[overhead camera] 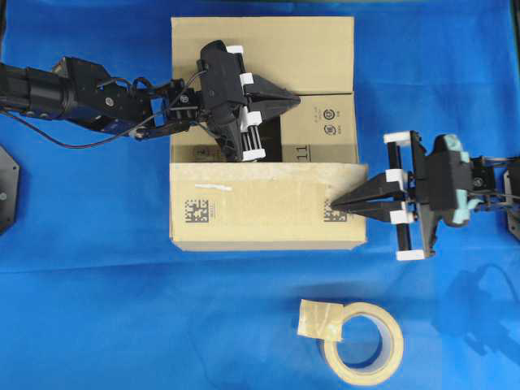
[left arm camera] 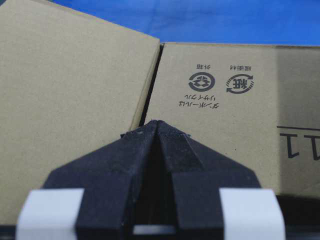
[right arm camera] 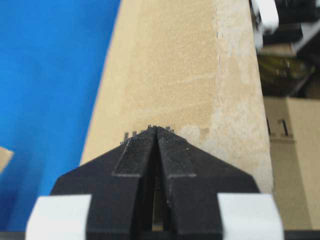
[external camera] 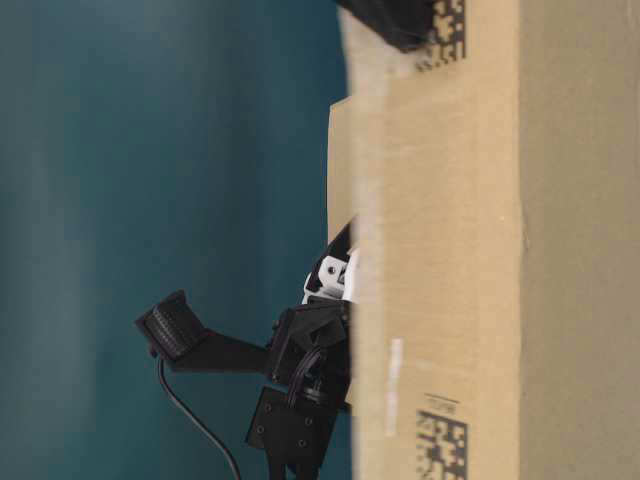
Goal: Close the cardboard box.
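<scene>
Blue cloth surface (overhead camera: 97, 309), all views. Left claw (overhead camera: 280, 99) pressed together, holding nothing, tips over box opening, hovering above or resting on inner flap; contact unclear. Right claw (overhead camera: 345, 201) pressed together, empty, tips at 3 o'clock end of near flap, apparently touching it. Cardboard box (overhead camera: 260, 207) at surface centre: far flap lowered at 12 o'clock, near flap at 6 o'clock, gap between. Judgement: corrugated board light, stiff, springy at creases; push flap faces near free edge rather than pinch. Tape roll (overhead camera: 363, 343) at 5 o'clock, apart.
</scene>
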### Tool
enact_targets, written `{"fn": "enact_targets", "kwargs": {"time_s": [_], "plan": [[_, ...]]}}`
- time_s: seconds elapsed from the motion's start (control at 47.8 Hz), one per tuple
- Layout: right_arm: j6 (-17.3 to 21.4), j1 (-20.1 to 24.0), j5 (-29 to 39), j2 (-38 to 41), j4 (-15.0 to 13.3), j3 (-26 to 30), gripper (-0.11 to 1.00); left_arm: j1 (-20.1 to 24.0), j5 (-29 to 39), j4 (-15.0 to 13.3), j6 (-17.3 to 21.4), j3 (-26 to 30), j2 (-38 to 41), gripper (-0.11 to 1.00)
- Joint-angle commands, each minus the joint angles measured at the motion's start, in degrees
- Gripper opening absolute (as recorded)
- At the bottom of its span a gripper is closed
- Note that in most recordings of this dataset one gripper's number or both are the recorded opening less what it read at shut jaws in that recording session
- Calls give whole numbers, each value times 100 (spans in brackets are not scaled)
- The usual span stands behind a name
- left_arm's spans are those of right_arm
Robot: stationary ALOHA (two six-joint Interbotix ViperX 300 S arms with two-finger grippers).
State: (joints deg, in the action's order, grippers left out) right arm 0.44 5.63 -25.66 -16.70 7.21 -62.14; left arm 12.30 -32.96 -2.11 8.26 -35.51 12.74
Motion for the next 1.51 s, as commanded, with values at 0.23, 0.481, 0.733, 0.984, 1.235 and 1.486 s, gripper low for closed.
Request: {"fn": "enact_targets", "kwargs": {"time_s": [0.23,0.481,0.733,0.984,1.235,1.486], "plan": [[9,-62,0,396,255,79,0,-44,-26,9,0,35,-97,0],[35,-62,0,457,290,79,0,-44,-26,9,-9,26,-97,0],[44,-62,62,457,299,70,0,-44,-18,9,-9,35,-105,0],[44,-62,53,457,299,79,0,-53,229,9,141,35,-527,0],[44,-62,53,475,299,97,0,-9,712,9,255,79,-1274,0],[44,-62,53,492,299,114,0,220,1248,9,229,220,-1925,0]]}}
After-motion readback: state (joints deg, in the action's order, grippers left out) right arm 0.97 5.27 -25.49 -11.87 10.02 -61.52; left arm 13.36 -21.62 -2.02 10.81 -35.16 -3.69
